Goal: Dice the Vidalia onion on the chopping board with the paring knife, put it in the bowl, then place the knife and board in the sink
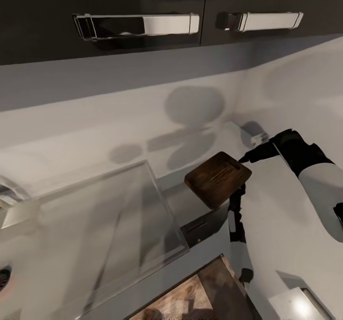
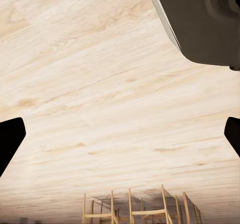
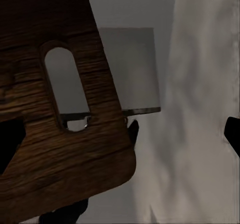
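The dark-brown chopping board (image 1: 217,179) hangs tilted over the grey countertop (image 1: 281,215), just right of the sink (image 1: 157,201). My right gripper (image 1: 245,159) is at the board's far right corner. In the right wrist view the board (image 3: 55,154) with its slot handle covers one side. The gripper (image 3: 120,139) is open, one finger (image 3: 10,144) over the board's face and the other (image 3: 232,134) well clear of it. I cannot tell what bears the board. My left gripper (image 2: 120,139) is open over pale wood floor. The onion and paring knife are out of view.
Dark wall cabinets with chrome handles (image 1: 138,24) hang above. A slim white-and-black robot part (image 1: 237,234) runs below the board. A white squarish shape (image 1: 297,305), maybe the bowl, sits at the lower right. Wooden chairs (image 2: 140,209) stand on the floor.
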`<state>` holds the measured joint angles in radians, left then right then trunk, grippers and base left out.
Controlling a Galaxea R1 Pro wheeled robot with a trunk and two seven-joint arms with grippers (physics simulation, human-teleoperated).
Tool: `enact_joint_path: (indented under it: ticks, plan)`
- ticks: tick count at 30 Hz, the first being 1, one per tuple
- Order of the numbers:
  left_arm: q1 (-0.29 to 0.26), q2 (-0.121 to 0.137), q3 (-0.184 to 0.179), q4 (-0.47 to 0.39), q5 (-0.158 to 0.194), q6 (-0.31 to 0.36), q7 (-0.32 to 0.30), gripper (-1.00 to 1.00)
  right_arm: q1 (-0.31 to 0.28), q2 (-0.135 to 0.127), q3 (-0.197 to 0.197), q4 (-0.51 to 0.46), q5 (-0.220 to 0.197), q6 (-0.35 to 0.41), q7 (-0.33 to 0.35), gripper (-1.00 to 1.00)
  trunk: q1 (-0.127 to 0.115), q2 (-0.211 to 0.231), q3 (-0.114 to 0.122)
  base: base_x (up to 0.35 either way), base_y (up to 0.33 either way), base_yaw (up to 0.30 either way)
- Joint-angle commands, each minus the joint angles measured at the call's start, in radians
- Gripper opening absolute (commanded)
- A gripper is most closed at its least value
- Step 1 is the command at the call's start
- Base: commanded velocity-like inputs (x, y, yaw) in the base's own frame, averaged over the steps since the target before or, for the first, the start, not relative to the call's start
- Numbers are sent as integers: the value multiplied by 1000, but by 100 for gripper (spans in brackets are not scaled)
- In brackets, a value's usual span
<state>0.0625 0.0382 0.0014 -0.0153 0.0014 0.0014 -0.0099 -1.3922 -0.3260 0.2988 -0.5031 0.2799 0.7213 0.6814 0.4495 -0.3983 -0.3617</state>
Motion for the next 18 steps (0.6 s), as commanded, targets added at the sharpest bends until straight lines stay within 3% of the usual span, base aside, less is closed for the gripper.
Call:
enact_joint_path:
  ticks: [1,6,18]
  plan:
    - [0,0,0,-2,0,0,-1,100,-1,-1,-3,-2,10,1,6,100,0,-2,-3,0,0,0]
    - [0,0,0,-2,0,0,-1,100,-1,-1,-22,-2,10,0,-4,100,0,-2,-11,0,0,0]
    - [0,0,0,-2,0,0,-1,100,-1,-1,-26,-2,10,0,-5,100,0,-2,-31,0,0,0]
